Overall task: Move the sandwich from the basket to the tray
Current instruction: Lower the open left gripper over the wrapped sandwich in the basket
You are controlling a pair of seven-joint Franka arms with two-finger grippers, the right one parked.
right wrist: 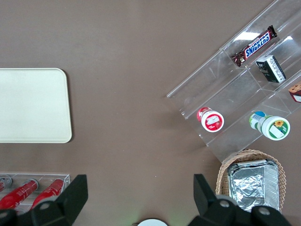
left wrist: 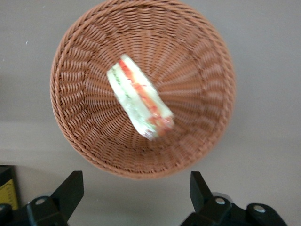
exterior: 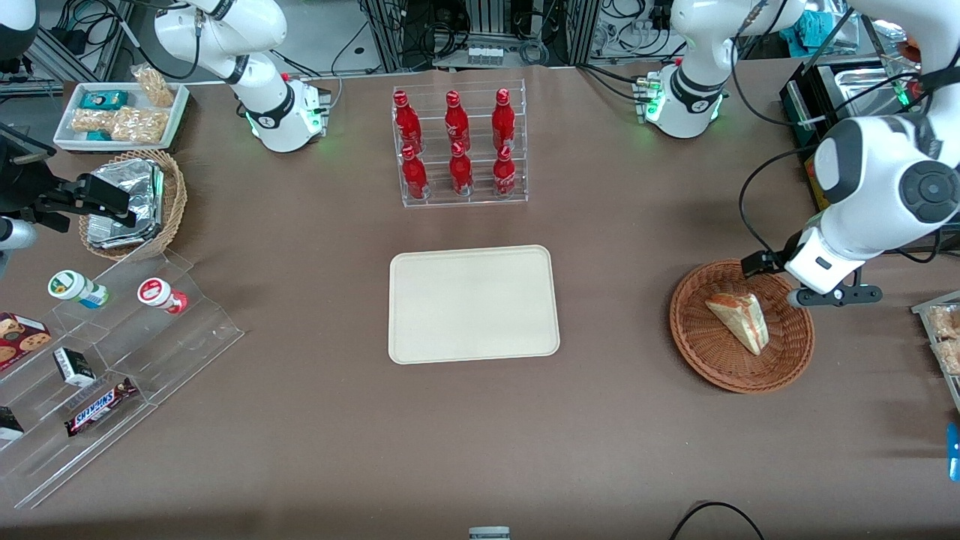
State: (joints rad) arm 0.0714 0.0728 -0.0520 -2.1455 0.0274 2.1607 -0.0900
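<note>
The sandwich, a pale wedge with red and green filling on its edge, lies in the reddish-brown wicker basket toward the working arm's end of the table. The left wrist view shows the sandwich near the middle of the basket. My left gripper is open and empty. It hovers above the basket's rim, at the edge farther from the front camera. In the left wrist view the gripper sits over bare table just outside the rim. The cream tray lies at the table's middle, also in the right wrist view.
A clear rack of red bottles stands farther from the front camera than the tray. Toward the parked arm's end are a tan basket of foil packets, a white snack tray and a clear stepped stand. A snack container lies beside the reddish-brown basket.
</note>
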